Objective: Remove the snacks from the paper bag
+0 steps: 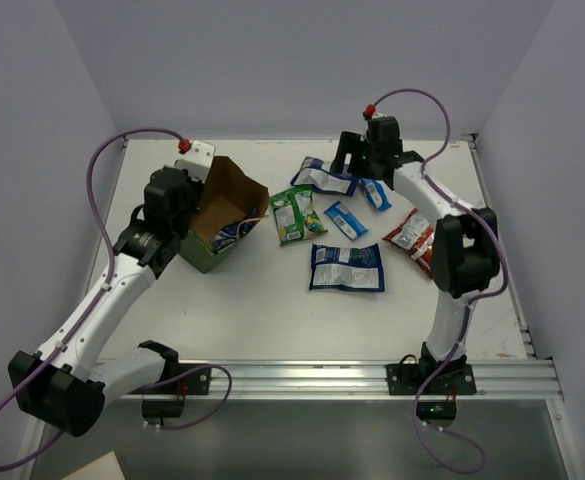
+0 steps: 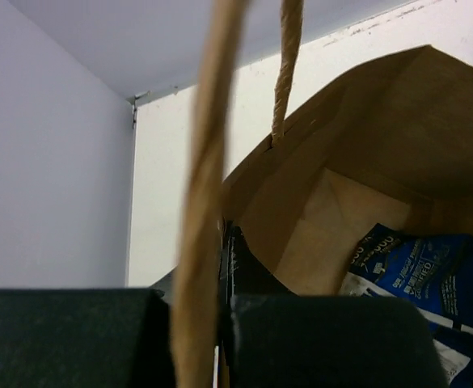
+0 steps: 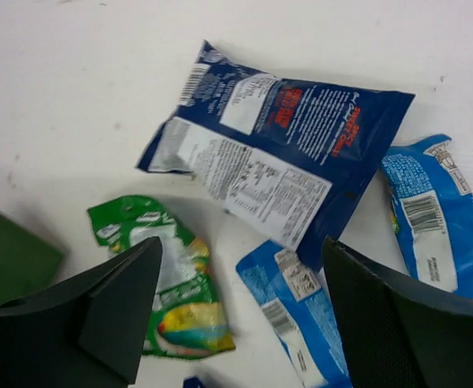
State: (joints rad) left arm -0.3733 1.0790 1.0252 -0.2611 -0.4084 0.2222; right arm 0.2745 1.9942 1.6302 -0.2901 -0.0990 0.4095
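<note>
The left pincer (image 2: 200, 331) is clamped shut on the rim of the paper bag (image 1: 222, 215), apparently to hold its mouth open toward the other arm. One blue-and-white packet (image 2: 418, 267) lies inside the bag. The other snacks (image 1: 347, 267) lie spread on the worktop (image 1: 272, 320) to the bag's right, where the right pincer (image 3: 244, 323) hangs over them, jaws wide and empty. Only the left wrist view shows the pinched rim; only the top view shows the whole spread.

1 packet (image 1: 234, 233) in paper bag (image 1: 202, 257); other packets (image 1: 347, 267) right of it.
</note>
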